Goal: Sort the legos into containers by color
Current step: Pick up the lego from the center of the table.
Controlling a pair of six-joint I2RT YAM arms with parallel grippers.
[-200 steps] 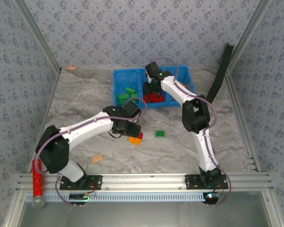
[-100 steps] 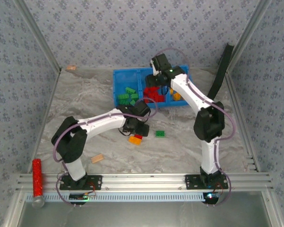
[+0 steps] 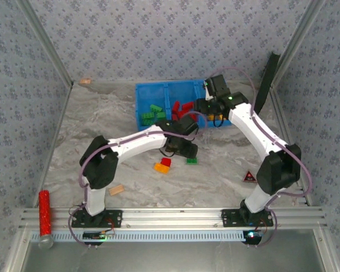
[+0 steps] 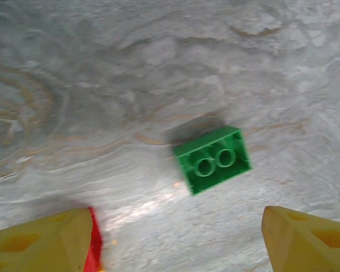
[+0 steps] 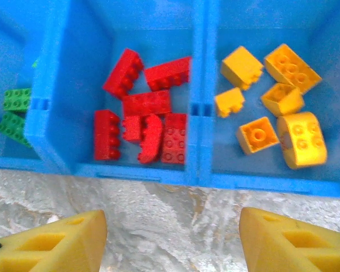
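We see the tray [image 3: 153, 93] mostly sorted; green brick [image 4: 213, 160], red brick [image 3: 166, 162], orange brick [image 3: 160, 168] lie loose; left gripper [image 4: 175, 226], right gripper [image 5: 173, 226] gape empty.

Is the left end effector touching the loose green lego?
Apart. Left wrist view shows bare table between the green lego and the left end effector.

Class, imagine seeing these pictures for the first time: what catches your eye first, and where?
The bright blue tray at the far side of the table stands out, its middle compartment holding red bricks, its right one yellow bricks. Nearer, a green brick lies on the table just ahead of the open left gripper.
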